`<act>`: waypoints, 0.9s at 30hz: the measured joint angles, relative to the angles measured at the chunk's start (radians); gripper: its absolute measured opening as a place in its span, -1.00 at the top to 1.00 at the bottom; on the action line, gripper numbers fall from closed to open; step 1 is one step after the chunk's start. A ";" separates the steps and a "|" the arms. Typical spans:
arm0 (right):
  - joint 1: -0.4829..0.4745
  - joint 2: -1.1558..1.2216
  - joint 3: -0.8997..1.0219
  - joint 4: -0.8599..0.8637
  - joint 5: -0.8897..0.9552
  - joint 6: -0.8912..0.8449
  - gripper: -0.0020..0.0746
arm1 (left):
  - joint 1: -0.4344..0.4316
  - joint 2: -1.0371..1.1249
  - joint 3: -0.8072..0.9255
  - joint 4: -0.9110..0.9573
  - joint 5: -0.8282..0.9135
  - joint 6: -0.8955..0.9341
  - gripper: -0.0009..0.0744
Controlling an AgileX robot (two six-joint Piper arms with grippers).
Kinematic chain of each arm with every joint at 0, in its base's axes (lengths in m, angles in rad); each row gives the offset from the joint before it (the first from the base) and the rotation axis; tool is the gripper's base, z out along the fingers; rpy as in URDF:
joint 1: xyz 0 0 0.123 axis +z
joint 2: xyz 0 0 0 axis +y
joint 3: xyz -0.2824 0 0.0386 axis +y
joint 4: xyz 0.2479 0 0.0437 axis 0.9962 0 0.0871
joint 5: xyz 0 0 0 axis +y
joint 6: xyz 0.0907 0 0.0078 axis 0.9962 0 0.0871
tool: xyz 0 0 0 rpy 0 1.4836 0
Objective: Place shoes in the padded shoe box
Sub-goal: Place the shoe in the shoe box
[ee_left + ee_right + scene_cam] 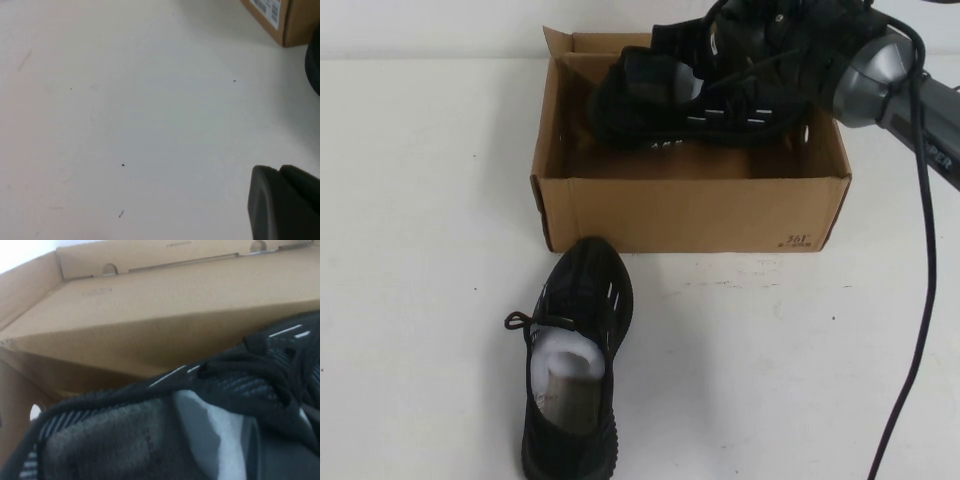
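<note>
My right gripper (760, 45) holds one knit sneaker (690, 100) lengthwise across the cardboard shoe box (690, 215). The second sneaker (575, 370) lies on the table, toe toward the box. My left gripper (285, 200) hovers over the table (125, 125); it is shut and empty.

Box (690, 215): brown corrugated cardboard, open on top, upper centre of the high view, flaps up, small slots in the side walls, small printed mark at lower right corner of the front wall. First shoe (695, 100): black knit, short white dashes, tilted on its side over the box interior, upper centre-right, opening showing pale stuffing. Second shoe (575, 365): same black knit, upright on the table, lower centre, toe just beside the front wall, white paper inside.
</note>
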State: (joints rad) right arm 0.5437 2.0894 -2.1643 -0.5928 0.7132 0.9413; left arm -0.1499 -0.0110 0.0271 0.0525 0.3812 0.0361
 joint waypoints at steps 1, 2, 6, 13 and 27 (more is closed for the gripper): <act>0.000 0.003 -0.002 -0.001 -0.004 0.000 0.97 | 0.000 0.000 0.000 0.000 0.000 0.000 0.99; 0.000 0.005 -0.002 -0.001 -0.005 0.000 0.97 | 0.000 0.000 0.000 0.000 0.000 0.000 0.99; 0.000 0.024 -0.002 0.010 -0.022 0.001 0.97 | 0.000 0.000 0.000 0.000 0.000 0.000 0.99; 0.000 0.047 -0.002 0.060 -0.013 0.001 0.97 | 0.000 0.000 0.000 0.000 0.000 0.000 0.99; -0.002 0.090 -0.002 0.015 -0.047 -0.001 0.97 | 0.000 0.000 0.000 0.000 0.000 0.000 0.99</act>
State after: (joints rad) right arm 0.5417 2.1795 -2.1658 -0.5782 0.6657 0.9404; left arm -0.1499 -0.0110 0.0271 0.0525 0.3812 0.0361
